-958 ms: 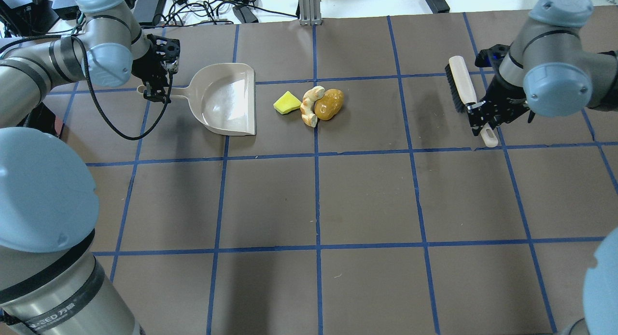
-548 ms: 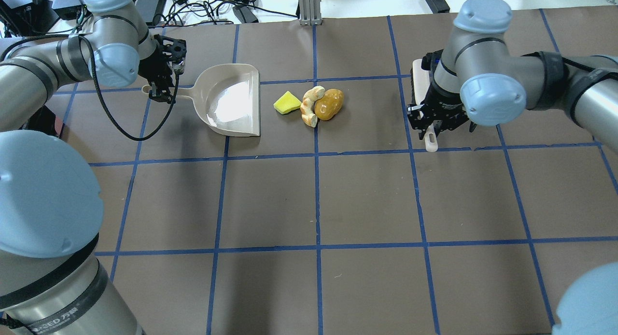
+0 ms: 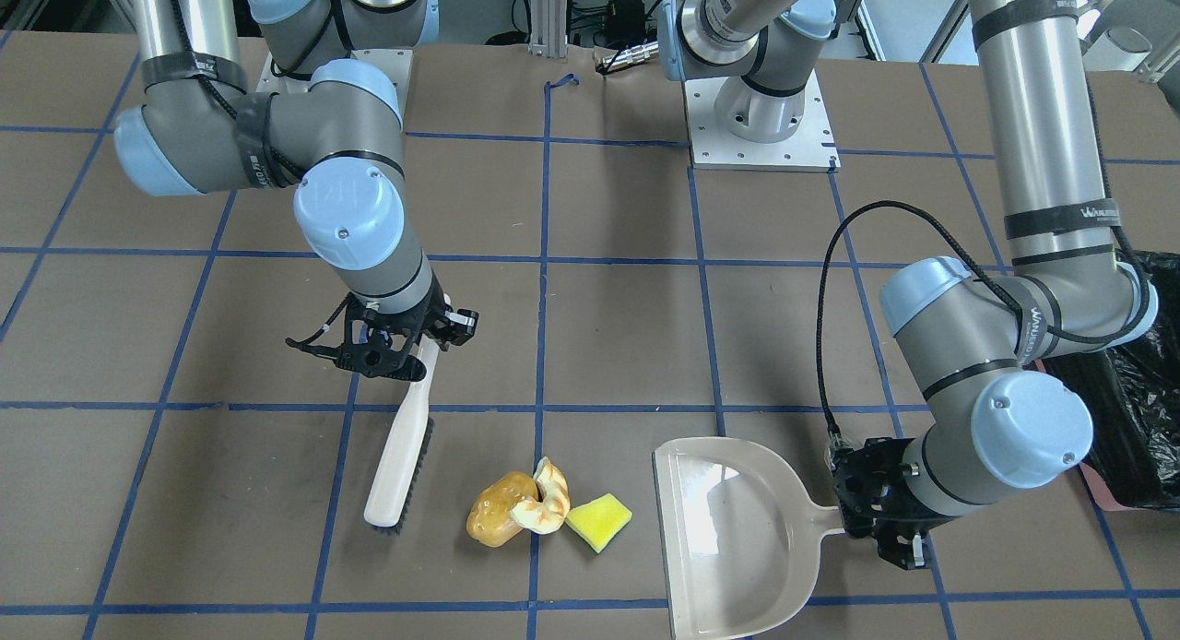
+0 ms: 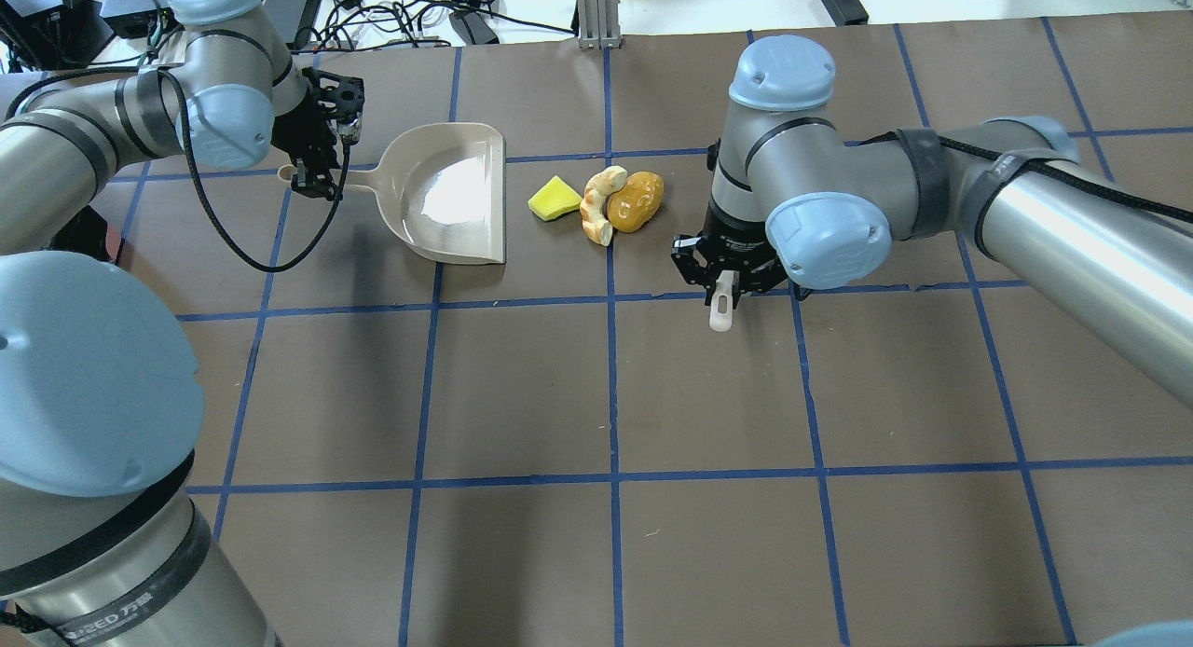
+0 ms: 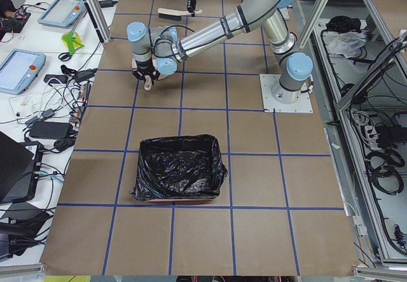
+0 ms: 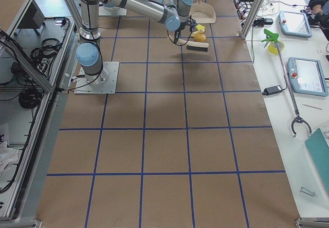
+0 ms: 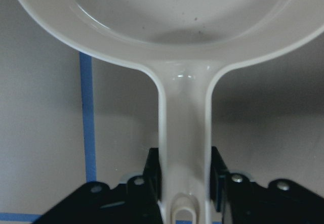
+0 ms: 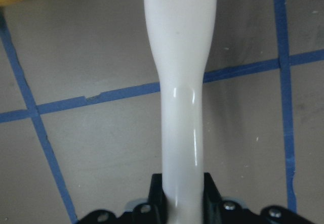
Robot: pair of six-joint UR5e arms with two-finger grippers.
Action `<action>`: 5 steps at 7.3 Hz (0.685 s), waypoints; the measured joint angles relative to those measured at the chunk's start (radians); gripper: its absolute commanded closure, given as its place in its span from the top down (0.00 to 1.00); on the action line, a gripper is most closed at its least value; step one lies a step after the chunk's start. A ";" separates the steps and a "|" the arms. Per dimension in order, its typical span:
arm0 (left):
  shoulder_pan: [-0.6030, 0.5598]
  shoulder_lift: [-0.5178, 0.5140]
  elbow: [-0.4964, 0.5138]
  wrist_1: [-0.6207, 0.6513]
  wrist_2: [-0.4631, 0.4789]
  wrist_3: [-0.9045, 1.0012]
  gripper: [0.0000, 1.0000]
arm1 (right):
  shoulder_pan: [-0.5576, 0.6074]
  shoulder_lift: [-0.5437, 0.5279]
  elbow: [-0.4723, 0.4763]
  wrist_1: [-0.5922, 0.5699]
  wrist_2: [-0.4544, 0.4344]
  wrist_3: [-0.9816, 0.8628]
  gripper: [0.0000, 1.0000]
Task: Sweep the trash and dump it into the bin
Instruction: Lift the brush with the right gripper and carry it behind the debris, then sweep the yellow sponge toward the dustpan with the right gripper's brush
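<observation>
My left pincer (image 7: 185, 179) was clamped on the flat handle of the beige plastic dustpan (image 3: 728, 539), one finger pressed to each side of it. The pan was tilted, its handle end raised off the brown paper-covered table (image 3: 627, 326) with blue tape lines, open mouth facing the trash.

My right pincer (image 8: 183, 196) was closed tight round the white plastic handle of the black-bristled brush (image 3: 398, 456). The brush head sat low, on the far side of the trash from the dustpan. Couldn't tell if the bristles touched the table.

All trash lay in front of the dustpan mouth, none inside. The yellow wedge with green back (image 3: 599, 522) was closest to the mouth, near but apart from it. The pale cream curved slice (image 3: 548, 509) lay just beside the wedge, and it touched the golden-brown lumpy potato (image 3: 496, 520), which was farthest from the dustpan and nearest the brush.

The pink box-shaped bin (image 5: 180, 143) with crinkly black bag liner stood well apart from the dustpan, out past its handle end.
</observation>
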 measured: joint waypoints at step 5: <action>0.001 -0.001 0.007 0.001 0.001 0.004 0.00 | 0.083 0.079 -0.043 -0.026 0.032 0.118 0.00</action>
